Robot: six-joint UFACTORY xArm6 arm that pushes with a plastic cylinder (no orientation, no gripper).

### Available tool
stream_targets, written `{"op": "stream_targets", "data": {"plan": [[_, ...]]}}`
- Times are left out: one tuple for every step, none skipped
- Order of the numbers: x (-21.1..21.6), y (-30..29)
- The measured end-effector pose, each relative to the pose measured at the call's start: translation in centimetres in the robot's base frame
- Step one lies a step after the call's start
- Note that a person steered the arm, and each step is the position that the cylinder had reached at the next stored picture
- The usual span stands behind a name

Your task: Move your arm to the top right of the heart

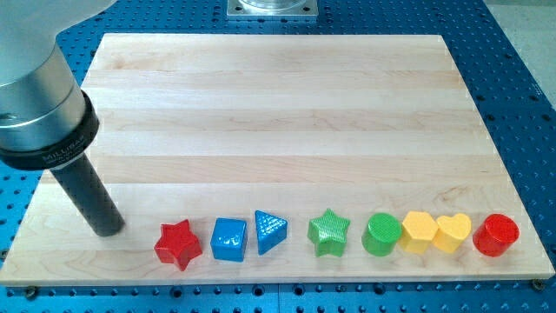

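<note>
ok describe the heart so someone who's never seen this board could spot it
Follow the row of blocks along the wooden board's bottom edge to the view's right end. The yellow heart is second from the end, between the red cylinder and a yellow hexagon; its notched top distinguishes it.

My tip [108, 229]: resting on the wooden board [278, 104], at 9 o'clock of the red star [178, 244], near it but apart.
Block row, view's left to right: red star, blue cube [229, 239], blue triangle [270, 231], green star [329, 232], green cylinder [381, 235], yellow hexagon [420, 231], yellow heart [453, 232], red cylinder [496, 235].
Yellow heart: touching the yellow hexagon at its 9 o'clock; red cylinder just beside at 3 o'clock.
Tip relative to heart: well apart, at 9 o'clock.
</note>
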State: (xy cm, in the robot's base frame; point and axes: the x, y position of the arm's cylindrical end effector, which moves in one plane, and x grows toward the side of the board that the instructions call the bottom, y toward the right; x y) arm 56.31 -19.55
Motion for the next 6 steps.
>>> {"op": "stream_targets", "data": {"plan": [[0.1,0.0],[-0.1,0.2],[-4.5,0.8],[-8.6,8.2],[-11.8,18.6],[-13.3,28.5]]}}
